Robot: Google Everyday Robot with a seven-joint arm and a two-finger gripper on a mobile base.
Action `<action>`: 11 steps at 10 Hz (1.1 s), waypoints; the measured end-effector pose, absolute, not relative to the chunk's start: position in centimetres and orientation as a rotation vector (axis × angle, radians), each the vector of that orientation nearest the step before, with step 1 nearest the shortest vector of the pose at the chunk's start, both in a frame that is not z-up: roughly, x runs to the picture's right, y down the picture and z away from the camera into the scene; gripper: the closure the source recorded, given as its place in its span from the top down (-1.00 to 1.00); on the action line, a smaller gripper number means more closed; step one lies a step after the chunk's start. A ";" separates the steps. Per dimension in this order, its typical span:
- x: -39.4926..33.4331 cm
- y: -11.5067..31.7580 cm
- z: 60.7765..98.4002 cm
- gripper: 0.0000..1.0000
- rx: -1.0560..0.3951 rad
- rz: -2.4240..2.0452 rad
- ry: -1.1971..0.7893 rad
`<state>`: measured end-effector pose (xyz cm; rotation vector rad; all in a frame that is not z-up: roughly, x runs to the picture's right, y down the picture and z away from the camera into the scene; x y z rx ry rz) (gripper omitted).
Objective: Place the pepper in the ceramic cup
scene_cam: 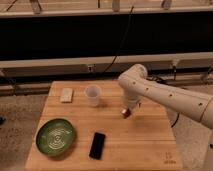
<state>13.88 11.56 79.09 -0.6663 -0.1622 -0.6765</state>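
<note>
- Carrying the pepper point(126, 113) is where you stand: the gripper point(128, 109) hangs above the wooden table point(145, 145), to the right of the ceramic cup point(92, 95), and its fingers are closed on the small dark red chili, which pokes out below them.
- Judging by that, you have the pick done; the pepper is off the table surface, or very nearly so, though you cannot tell the exact clearance from this angle.
- What you have left is the carry to the left until the pepper sits over the cup's rim, the lowering, and the release.
- Your cup stands upright near the back of the table, well apart from the gripper, with bare wood between them. Its inside looks empty as far as you can see, but the bottom is hidden from this view.
- Your green plate point(56, 136) lies at the front left and holds nothing.
- A black phone point(97, 145) lies flat just right of the plate, and a small pale block point(66, 94) rests left of the cup; neither lies between the gripper and the cup.
- Watch the cup's narrow mouth: a slender chili held by one end may catch the rim if you come in low.
</note>
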 end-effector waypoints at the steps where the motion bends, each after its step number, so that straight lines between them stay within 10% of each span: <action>1: 13.3 10.7 79.1 -1.00 -0.660 -0.686 -0.158; 11: 6.6 3.8 80.5 -1.00 -0.595 -0.808 -0.116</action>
